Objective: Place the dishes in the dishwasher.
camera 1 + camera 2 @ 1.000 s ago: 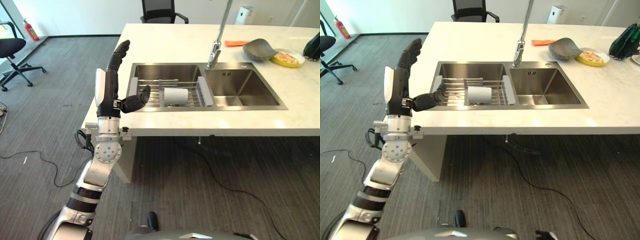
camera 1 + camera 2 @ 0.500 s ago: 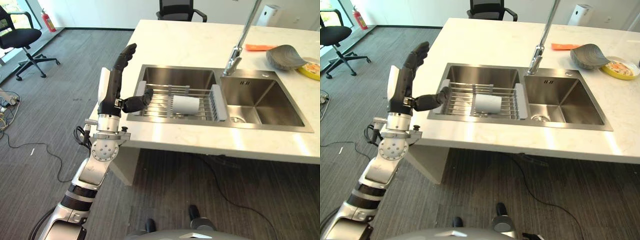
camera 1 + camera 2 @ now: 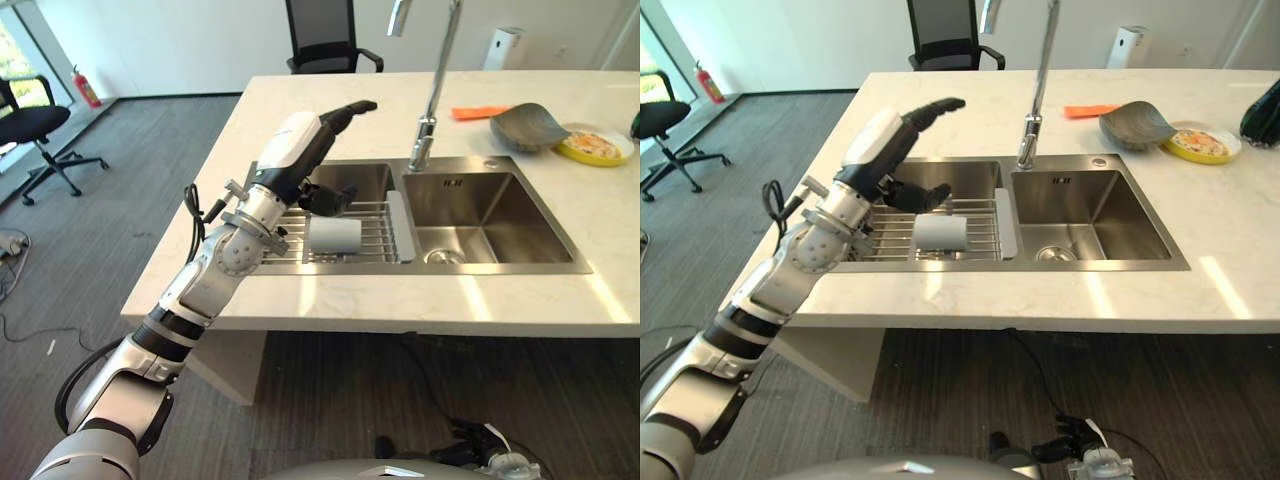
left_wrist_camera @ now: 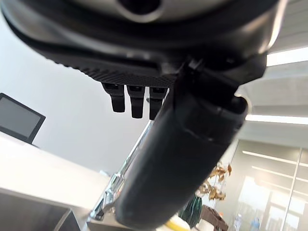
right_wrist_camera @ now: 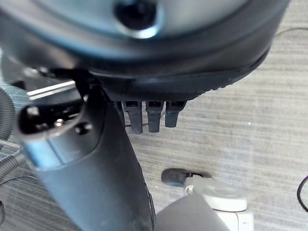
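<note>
The task is looking barely begun: the left hand [image 3: 315, 150] is hovering with fingers spread and empty above the white cup [image 3: 334, 235], which is lying sideways on the sink rack [image 3: 372, 238] in the bench [image 3: 300, 100].

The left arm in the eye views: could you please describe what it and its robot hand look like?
The left arm is silver-grey with black bands and a round metal wrist joint. Its robot hand has dark fingers and thumb with a white cover along its back. The right robot hand is likewise dark, seen in its wrist view.
</note>
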Robot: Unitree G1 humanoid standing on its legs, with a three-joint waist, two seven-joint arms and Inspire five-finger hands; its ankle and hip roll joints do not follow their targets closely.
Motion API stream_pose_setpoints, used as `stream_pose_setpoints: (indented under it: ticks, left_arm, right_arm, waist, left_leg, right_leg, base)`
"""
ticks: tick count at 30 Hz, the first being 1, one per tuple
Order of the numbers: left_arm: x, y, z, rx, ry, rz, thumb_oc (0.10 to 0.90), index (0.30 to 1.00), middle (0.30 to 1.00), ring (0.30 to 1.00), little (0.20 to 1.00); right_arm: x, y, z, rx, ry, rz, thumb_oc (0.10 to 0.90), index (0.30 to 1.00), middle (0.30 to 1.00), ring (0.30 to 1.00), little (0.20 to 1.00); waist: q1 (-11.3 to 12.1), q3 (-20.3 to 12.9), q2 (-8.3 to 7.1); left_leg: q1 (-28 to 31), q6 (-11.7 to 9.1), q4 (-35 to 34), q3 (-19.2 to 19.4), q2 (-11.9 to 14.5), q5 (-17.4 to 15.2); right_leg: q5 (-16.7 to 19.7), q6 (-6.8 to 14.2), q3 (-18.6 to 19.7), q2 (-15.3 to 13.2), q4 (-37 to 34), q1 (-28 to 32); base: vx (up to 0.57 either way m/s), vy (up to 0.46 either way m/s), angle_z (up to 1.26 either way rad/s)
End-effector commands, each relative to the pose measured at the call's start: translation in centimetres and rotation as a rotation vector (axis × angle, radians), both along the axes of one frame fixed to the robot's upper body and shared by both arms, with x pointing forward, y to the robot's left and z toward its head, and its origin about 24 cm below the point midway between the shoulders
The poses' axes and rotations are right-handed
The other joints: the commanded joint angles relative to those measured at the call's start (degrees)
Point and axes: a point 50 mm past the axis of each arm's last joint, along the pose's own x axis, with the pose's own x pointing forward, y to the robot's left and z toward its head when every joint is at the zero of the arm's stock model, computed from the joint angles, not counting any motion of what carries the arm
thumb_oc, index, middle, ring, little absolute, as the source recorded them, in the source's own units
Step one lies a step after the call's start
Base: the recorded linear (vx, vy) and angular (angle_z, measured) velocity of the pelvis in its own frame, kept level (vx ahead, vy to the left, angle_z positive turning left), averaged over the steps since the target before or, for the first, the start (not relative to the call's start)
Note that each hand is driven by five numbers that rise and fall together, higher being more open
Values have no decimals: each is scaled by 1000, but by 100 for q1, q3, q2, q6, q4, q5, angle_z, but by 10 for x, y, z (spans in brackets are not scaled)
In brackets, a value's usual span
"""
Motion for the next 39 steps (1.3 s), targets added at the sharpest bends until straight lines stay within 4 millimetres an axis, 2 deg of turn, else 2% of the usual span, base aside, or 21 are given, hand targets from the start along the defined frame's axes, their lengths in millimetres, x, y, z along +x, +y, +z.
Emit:
stream_pose_setpoints:
  ticks: [1,8,14,21,26,30,37,39]
  left_arm:
    - [28,-6,32,-9,-37,38,800,900,900,900,900]
    - [60,-4,7,71,89,198,800,900,900,900,900]
    - [73,14,-4,132,132,325,800,900,900,900,900]
    - [79,21,-9,234,149,393,800,900,900,900,900]
    - [81,12,-8,324,132,386,800,900,900,900,900]
    - [81,0,-13,440,101,375,800,900,900,900,900]
    - [82,-2,-26,532,139,369,800,900,900,900,900]
    - [81,-4,-27,551,136,356,718,778,778,778,778]
  right_arm:
    - [-18,-10,-2,-27,77,27,800,900,900,900,900]
    - [-34,-7,-6,-21,142,31,800,900,900,900,900]
    - [-34,-7,-6,-28,149,27,800,900,900,900,900]
    - [-27,-6,-5,-22,130,24,800,900,900,900,900]
    - [-22,-4,-5,-13,120,33,800,900,900,900,900]
    - [-20,-2,-6,-9,122,43,800,900,900,900,900]
    - [-19,-6,-4,-23,131,53,800,900,900,900,900]
    - [-21,-7,-5,-24,137,51,800,900,900,900,900]
  waist:
    - [-186,-103,-315]
    - [-345,-72,-284]
    - [-394,-52,-255]
    - [-388,-56,-220]
    - [-392,-69,-194]
    - [-405,-69,-191]
    - [-420,-52,-184]
    - [-418,-47,-182]
  left_leg:
    - [87,-35,68,12,-249,170]
    - [98,-52,68,28,-241,173]
    - [124,-43,68,88,-245,145]
    - [147,-24,68,103,-261,75]
    - [163,-15,68,96,-288,34]
    - [168,-4,68,99,-298,4]
    - [178,7,68,107,-310,-28]
    - [181,10,68,111,-311,-35]
  right_leg:
    - [-290,401,-190,-202,104,276]
    - [-315,355,-177,-169,104,278]
    - [-306,356,-153,-170,104,258]
    - [-325,357,-145,-186,104,277]
    - [-337,357,-168,-200,104,309]
    - [-338,361,-175,-211,104,309]
    - [-325,368,-165,-219,104,304]
    - [-322,369,-166,-221,104,304]
  base:
    - [-6,-25,-10]
    - [-1,-11,-3]
    - [0,-3,-1]
    - [0,0,0]
    - [0,0,0]
    - [-4,3,2]
    - [0,0,0]
    - [0,0,0]
